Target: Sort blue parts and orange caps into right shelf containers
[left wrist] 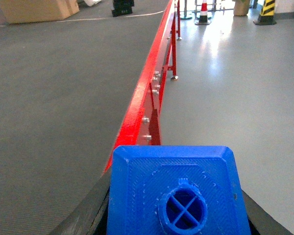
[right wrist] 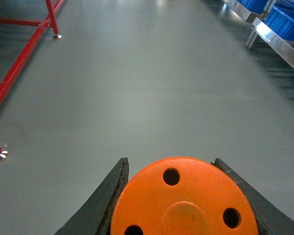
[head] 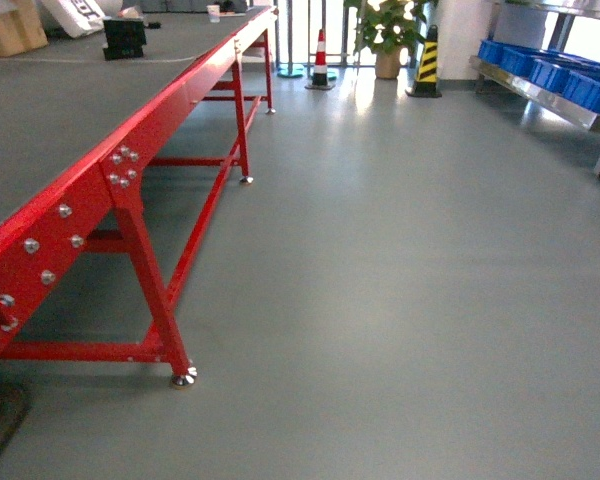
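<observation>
A: What's on your L side?

B: Your left gripper (left wrist: 179,215) is clamped on a blue part (left wrist: 179,188), dark fingers (left wrist: 85,215) hugging both sides, knob end w/ a cross-shaped hole facing the cam. Beyond the gripper, the grey surface (left wrist: 59,88) runs ahead & to its left, red edge rail (left wrist: 147,83) straight in front. Far end: cardboard box (left wrist: 36,9), a black item (left wrist: 122,7).

A: Middle?

B: Bare grey floor (head: 380,300) btwn the red-framed table & the shelf. At the back, a red/white cone (head: 320,58), potted plant (head: 387,30), yellow/black cone (head: 427,58).

A: And R side?

B: Your right gripper (right wrist: 179,205) grips an orange cap (right wrist: 183,198), flat top w/ round holes toward the cam, a finger (right wrist: 100,205) pressed on each side. Lettering not visible. Floor ahead of it; red table legs (right wrist: 19,63) off to its left. Shelf (right wrist: 279,41) sits ahead & to the gripper's right, well apart, w/ blue containers (right wrist: 289,22) on it. Head view shows those containers (head: 570,75) in a row on the steel rack (head: 535,90). Neither gripper shows in head view.
</observation>
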{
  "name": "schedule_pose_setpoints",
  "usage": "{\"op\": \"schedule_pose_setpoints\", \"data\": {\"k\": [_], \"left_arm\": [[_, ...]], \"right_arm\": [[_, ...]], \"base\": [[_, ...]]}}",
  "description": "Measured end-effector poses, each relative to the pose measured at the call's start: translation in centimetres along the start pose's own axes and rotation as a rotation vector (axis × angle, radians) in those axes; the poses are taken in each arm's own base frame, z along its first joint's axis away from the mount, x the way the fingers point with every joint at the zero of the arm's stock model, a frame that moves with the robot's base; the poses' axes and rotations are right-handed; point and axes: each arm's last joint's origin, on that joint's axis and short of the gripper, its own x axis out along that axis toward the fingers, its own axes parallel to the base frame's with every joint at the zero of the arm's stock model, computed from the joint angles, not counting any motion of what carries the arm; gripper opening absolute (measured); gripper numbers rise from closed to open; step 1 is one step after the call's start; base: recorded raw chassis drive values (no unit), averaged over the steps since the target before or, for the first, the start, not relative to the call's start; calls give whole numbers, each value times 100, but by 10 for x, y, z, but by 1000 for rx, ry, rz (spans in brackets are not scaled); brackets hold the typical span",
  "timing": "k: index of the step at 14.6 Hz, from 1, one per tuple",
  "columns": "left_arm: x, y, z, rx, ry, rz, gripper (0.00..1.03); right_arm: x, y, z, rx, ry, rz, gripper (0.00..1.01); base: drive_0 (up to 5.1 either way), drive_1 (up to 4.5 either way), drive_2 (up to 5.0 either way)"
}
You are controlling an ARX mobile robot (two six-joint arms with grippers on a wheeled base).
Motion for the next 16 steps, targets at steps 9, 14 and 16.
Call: {"op": "schedule_pose_setpoints", "data": {"k": [9, 14, 16], "left_arm": [[0, -1, 0, 0, -1, -3, 45], [0, -1, 0, 0, 0, -4, 45], [0, -1, 0, 0, -4, -3, 45]], "right_arm": [[0, 0, 0, 0, 0, 0, 44], [0, 0, 0, 0, 2, 0, 44], [0, 0, 0, 0, -2, 0, 44]], "base": [[504, -237, -237], [507, -234, -234], [506, -235, -235]]}}
